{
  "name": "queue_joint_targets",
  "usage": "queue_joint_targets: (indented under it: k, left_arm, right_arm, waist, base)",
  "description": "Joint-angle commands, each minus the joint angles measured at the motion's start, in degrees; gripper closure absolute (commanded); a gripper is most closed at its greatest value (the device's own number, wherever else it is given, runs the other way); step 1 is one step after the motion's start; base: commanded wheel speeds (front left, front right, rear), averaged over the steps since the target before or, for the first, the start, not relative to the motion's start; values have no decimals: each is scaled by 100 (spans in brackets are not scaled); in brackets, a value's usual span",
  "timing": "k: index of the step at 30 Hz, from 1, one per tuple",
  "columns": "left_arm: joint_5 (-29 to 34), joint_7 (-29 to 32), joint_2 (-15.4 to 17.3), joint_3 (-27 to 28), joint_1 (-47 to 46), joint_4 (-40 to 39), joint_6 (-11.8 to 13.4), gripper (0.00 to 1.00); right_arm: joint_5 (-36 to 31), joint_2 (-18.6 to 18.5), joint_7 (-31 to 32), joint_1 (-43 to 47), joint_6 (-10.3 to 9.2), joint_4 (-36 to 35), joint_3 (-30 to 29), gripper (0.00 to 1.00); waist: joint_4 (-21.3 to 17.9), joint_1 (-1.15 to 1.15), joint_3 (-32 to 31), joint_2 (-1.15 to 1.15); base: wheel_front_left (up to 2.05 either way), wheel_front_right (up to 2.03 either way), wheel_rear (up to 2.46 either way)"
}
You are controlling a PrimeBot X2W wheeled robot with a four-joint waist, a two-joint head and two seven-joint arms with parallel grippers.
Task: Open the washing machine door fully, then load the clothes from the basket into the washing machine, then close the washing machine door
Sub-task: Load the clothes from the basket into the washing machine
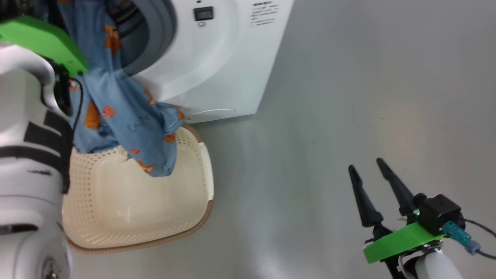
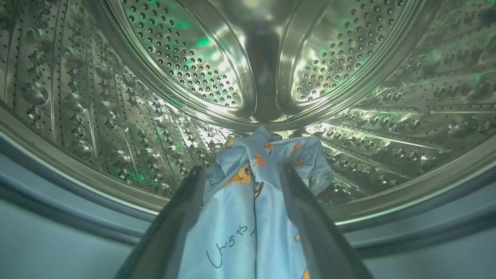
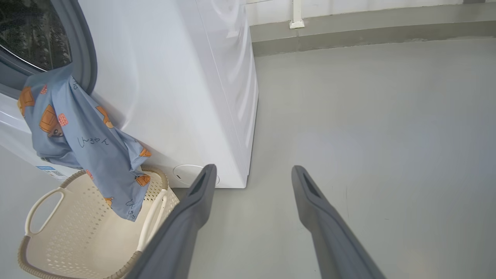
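Dark, tapering fingers [image 2: 174, 232] of the left gripper [image 2: 242, 169] reach into the mouth of the washing machine [image 1: 217, 69], spread wide and released. The clothes [image 2: 232, 232], soft light blue fabric printed with orange-brown cartoon figures and thin dark script, lie loose in the gap between them, their front end bunched on the drum [image 2: 186, 58]. That drum is polished steel, dimpled and pierced with rows of small holes, with green glints on its curves. Seen from the head, the same cloth trails out over the grey rubber gasket [image 1: 166, 27] and down the glossy white front; its crumpled lower end hangs over the basket [image 1: 135, 209], though I cannot tell if it touches the bottom. The basket is cream plastic, a rounded rectangle with perforated walls and a brown woven-look rim, set just beside the machine's foot. Well apart to the right, over the smooth grey floor [image 1: 348, 97], the right gripper [image 1: 365, 163] holds its matt, pointed fingers parted, grasping nothing.
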Motion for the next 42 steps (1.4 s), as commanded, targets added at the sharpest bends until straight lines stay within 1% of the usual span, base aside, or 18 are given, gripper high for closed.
queue_joint_targets:
  k: [1, 4, 7, 13, 23, 31, 34, 36, 37, 42]
  left_arm:
    - [-13, -56, 187, 32, 184, -198, -58, 0]
    - [-38, -77, 135, 10, 398, -419, -146, 0]
    - [-87, -83, 16, -8, 809, -990, -282, 0]
    - [-69, -84, -126, -123, 1530, -1834, -374, 0]
    - [-160, -85, -215, -199, 2909, -3040, -471, 0]
    - [-312, -85, -264, -147, 4162, -4254, -422, 0]
    - [-329, -85, -272, -118, 4645, -4661, -439, 0]
    - [-324, -85, -276, -95, 4943, -4891, -449, 0]
    - [-324, -85, -276, -95, 4943, -4891, -449, 0]
    - [-323, -85, -280, 1, 5595, -5230, -533, 0]
  right_arm:
    - [66, -12, -28, -41, 9, -118, 68, 0]
    - [51, 1, -28, -61, 9, -112, -17, 0]
    - [37, 13, -28, -53, 9, -109, -89, 0]
    - [11, 52, -28, -34, 9, -111, -100, 0]
    - [37, 74, -28, 21, 9, -84, -120, 0]
    - [17, 79, -28, 59, 9, -101, -186, 0]
    - [16, 79, -28, 47, 9, -98, -175, 0]
    - [15, 75, -28, 47, 9, -93, -164, 0]
    - [15, 75, -28, 47, 9, -93, -164, 0]
    - [19, 58, -28, 36, 9, -92, -144, 0]
  waist:
    - [140, 0, 38, 0]
    - [267, 0, 27, 0]
    - [391, 0, -32, 0]
    - [484, 0, -138, 0]
    - [481, 0, -330, 0]
    - [539, 0, -351, 0]
    - [540, 0, -365, 0]
    - [539, 0, -379, 0]
    - [539, 0, -379, 0]
    - [522, 0, -382, 0]
  base:
    - [0, 0, 0]
    - [0, 0, 0]
    - [0, 0, 0]
    - [0, 0, 0]
    - [0, 0, 0]
    - [0, 0, 0]
    - [0, 0, 0]
    - [0, 0, 0]
    - [0, 0, 0]
    - [0, 0, 0]
